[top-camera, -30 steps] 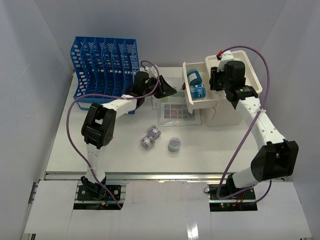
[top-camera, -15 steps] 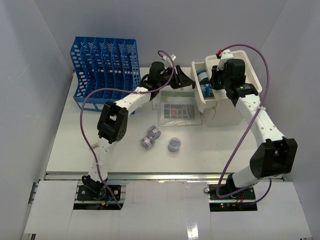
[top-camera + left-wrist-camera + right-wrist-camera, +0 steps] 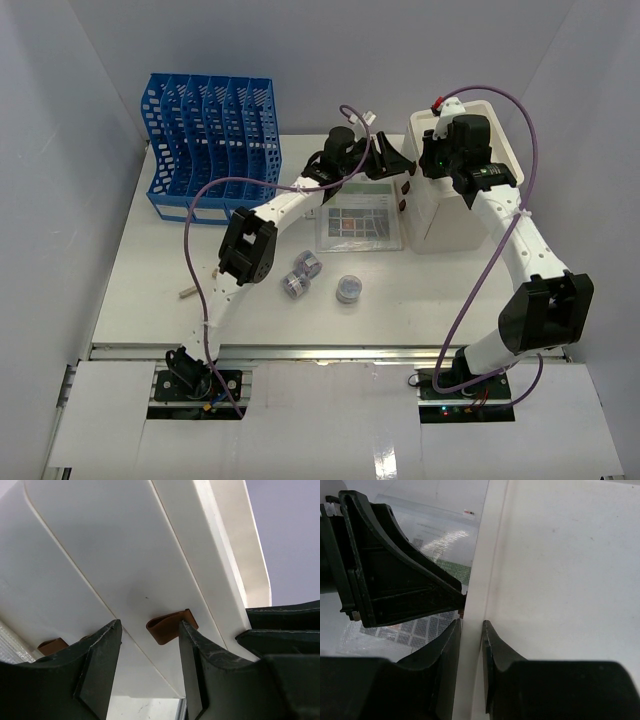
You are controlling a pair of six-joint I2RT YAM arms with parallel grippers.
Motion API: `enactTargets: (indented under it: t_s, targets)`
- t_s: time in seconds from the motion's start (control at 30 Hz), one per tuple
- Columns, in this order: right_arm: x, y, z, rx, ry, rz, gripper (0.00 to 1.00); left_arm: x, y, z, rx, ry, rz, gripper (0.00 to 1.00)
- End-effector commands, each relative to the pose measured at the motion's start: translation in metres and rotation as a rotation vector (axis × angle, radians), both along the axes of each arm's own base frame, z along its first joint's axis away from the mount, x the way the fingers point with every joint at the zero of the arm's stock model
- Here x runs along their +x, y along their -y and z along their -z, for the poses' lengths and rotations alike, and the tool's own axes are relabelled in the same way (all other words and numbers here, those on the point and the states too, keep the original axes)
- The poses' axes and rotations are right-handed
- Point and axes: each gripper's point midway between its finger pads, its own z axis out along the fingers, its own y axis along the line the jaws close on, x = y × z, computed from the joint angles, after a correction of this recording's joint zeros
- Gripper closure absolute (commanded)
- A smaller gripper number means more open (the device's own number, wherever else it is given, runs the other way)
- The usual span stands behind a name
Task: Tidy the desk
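Drawer (image 3: 125,555) slid shut; left hand (image 3: 150,629) spread, right hand (image 3: 471,630) clamping cabinet (image 3: 560,555).

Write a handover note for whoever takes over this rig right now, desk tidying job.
Left pincer: open, straddling the brown pull tab on the cabinet front.
Right pincer: shut on the cabinet's top rim.
Done: drawers look pushed in flush.
Left: three small rolls and a printed sheet lie loose on the desk; the blue file rack stands back left.
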Motion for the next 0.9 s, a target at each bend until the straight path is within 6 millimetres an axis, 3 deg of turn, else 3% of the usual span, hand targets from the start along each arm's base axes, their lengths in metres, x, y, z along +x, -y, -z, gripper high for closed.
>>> enactTargets:
  t_s: [0.0, 0.17, 0.23, 0.27, 0.33, 0.37, 0.43, 0.57, 0.77, 0.87]
  targets:
    - [-0.006, -0.036, 0.014, 0.05, -0.049, -0.145, 0.87, -0.017, 0.022, -0.023, -0.068, 0.015, 0.033, 0.38]
    - [-0.007, -0.035, 0.014, 0.048, -0.049, -0.138, 0.86, -0.018, 0.021, -0.025, -0.076, 0.032, 0.015, 0.36]
    - [-0.007, -0.035, 0.013, 0.045, -0.046, -0.14, 0.86, -0.016, 0.016, -0.02, -0.055, 0.053, -0.02, 0.3]
    - [-0.007, -0.034, 0.013, 0.042, -0.043, -0.139, 0.85, -0.016, 0.011, -0.031, -0.047, 0.12, -0.035, 0.27]
    - [-0.008, -0.033, 0.01, 0.036, -0.032, -0.143, 0.85, -0.014, 0.002, -0.032, -0.005, 0.25, -0.069, 0.21]
    - [-0.009, -0.033, 0.009, 0.033, -0.029, -0.146, 0.85, -0.017, -0.004, -0.044, -0.001, 0.305, -0.083, 0.19]
    - [-0.009, -0.033, 0.007, 0.028, -0.022, -0.151, 0.84, -0.019, -0.016, -0.045, 0.04, 0.42, -0.111, 0.11]
    - [-0.009, -0.031, 0.004, 0.018, -0.009, -0.155, 0.84, -0.024, -0.034, -0.028, 0.122, 0.6, -0.112, 0.06]
    - [-0.014, -0.038, 0.003, 0.009, 0.0, -0.228, 0.82, -0.03, -0.031, 0.01, 0.216, 0.853, -0.011, 0.1]
    - [-0.018, -0.043, 0.003, 0.003, 0.007, -0.274, 0.81, -0.031, -0.028, 0.011, 0.21, 1.021, 0.013, 0.1]
